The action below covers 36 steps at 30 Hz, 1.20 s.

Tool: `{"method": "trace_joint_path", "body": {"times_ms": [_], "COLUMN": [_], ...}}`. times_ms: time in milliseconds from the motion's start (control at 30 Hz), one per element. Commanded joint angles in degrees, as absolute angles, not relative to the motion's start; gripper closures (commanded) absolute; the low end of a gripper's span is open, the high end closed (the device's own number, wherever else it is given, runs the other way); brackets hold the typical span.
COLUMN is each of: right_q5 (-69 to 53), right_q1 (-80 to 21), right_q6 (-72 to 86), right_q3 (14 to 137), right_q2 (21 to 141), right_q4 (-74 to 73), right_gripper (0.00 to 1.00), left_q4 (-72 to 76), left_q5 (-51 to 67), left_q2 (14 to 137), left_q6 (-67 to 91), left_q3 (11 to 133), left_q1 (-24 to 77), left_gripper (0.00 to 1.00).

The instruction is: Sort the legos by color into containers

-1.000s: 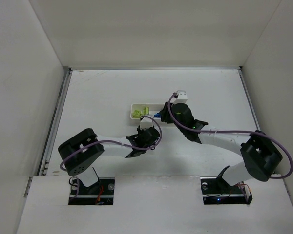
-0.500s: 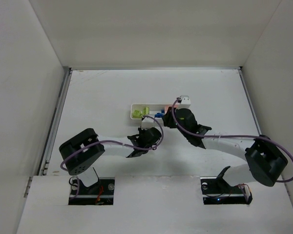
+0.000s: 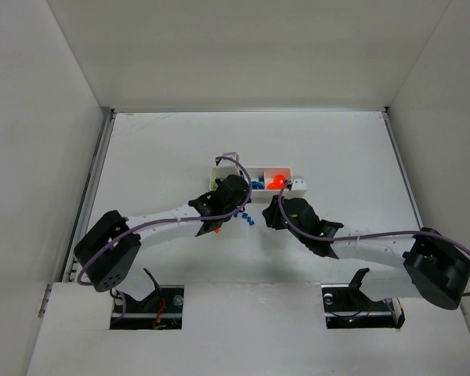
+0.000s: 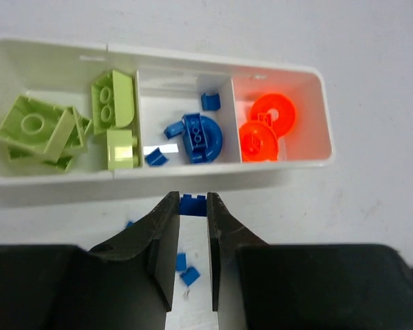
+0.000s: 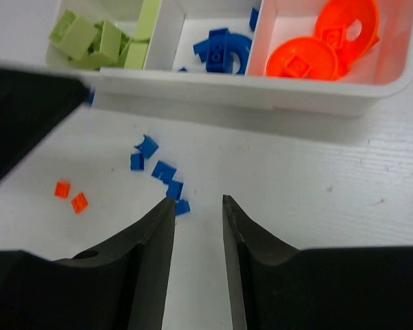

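Three tray compartments ahead of our left end effector hold sorted legos; it pinches one blue brick. Our right end effector, half-open and empty, hovers over loose blue bricks; two orange bricks lie unsorted leftward.

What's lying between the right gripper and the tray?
In the right wrist view, a few loose blue legos lie on the table between the right gripper and the tray; two orange ones sit off to the side.

table: white, flat | walls: white, three sides | rail: left edge
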<state>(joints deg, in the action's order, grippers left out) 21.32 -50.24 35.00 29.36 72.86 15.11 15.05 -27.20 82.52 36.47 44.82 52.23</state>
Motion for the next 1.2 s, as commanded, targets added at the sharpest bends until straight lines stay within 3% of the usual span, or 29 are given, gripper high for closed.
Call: {"method": "trace_joint_path", "body": {"times_ms": [0, 200, 367, 467, 1167], "right_q5": [22.50, 23.99, 26.02, 26.10, 30.84], "right_q1": [-53.38, -57.78, -59.19, -59.28, -60.16], "right_q6": [36.21, 36.39, 37.00, 36.56, 34.45], "right_q3": [28.13, 27.51, 27.60, 29.00, 37.97], "right_q2": [72.24, 74.53, 75.84, 78.22, 93.51], "right_q4": [17.67, 17.40, 17.57, 17.58, 15.30], "right_gripper": [0.60, 0.57, 0.54, 0.53, 0.58], "left_q4": [17.31, 17.67, 17.40, 17.84, 16.70], "left_q5": [-22.69, -20.04, -20.21, -21.00, -30.84], "left_q2": [88.05, 96.93, 97.83, 94.94, 66.72], "left_q6": [35.51, 35.07, 33.93, 33.57, 37.97], "left_q3": [50.61, 57.65, 59.06, 57.05, 26.02], "left_q1": [49.09, 46.10, 45.31, 45.13, 49.17], "left_gripper": [0.88, 0.85, 0.70, 0.65, 0.68]}}
